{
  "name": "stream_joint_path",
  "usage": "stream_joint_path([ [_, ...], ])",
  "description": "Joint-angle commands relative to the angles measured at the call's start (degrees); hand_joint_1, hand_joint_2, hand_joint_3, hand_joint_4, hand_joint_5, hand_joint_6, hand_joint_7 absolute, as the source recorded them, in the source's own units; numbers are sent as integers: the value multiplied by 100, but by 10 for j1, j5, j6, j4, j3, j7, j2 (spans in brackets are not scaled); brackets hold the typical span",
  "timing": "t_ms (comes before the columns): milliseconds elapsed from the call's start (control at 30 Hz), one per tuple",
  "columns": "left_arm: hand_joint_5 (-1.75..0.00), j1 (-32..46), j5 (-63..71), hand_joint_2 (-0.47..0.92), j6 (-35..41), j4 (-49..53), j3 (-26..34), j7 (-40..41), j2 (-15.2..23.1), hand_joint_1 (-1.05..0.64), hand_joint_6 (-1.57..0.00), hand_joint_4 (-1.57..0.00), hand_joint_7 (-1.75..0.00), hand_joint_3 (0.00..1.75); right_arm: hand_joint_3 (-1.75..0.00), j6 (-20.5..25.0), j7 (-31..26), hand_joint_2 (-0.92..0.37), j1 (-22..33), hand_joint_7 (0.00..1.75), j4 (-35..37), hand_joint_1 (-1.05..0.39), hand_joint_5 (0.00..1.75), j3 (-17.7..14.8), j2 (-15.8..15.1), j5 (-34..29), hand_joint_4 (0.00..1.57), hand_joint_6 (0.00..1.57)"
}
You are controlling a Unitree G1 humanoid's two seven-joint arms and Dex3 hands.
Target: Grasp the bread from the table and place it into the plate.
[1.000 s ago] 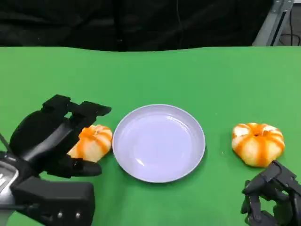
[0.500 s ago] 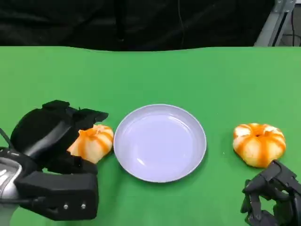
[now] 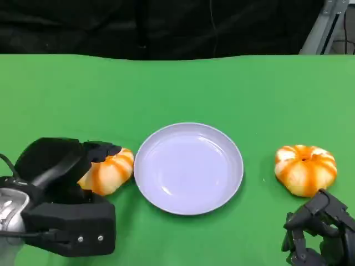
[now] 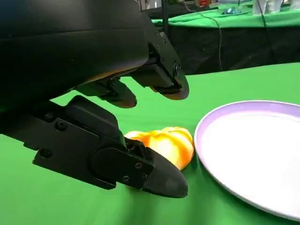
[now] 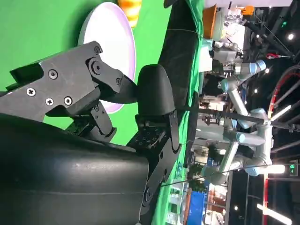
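Note:
Two orange-and-white striped breads lie on the green table. In the head view the left bread [image 3: 111,172] sits just left of the pale lilac plate [image 3: 188,166], and the right bread [image 3: 305,169] lies apart on the plate's other side. My left hand [image 3: 55,166] is low over the left bread, its fingers [image 3: 102,149] reaching across the bread's far left edge. The left wrist view shows the bread [image 4: 164,143] between the raised fingers [image 4: 173,86] and the thumb on the table, with a gap above it. My right hand [image 3: 319,233] holds nothing, just in front of the right bread.
The plate [image 4: 253,154] lies directly beside the left bread, with its rim close to it. The green cloth ends at a dark backdrop behind. In the right wrist view, other tables and robot arms stand beyond the table edge.
My left hand has sunk lower and drawn in over the left bread, its fingers now covering the bread's upper left. The breads, the plate and my right hand stayed in place.

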Motion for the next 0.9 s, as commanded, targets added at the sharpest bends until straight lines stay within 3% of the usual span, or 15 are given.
stream_joint_path([
  [33, -5, -14, -5, 92, 3, 43, -9, 18, 9, -87, -58, -59, 0, 0, -92, -5, -3, -69, 1, 161, -4, -7, 175, -6, -5, 2, 87, 72],
  [900, 0, -88, -10, 92, 8, 177, -61, 97, -9, -86, -57, -57, 0, 5, -97, 6, 0, -65, 8, 162, -13, -8, 175, -5, -3, 8, 88, 72],
])
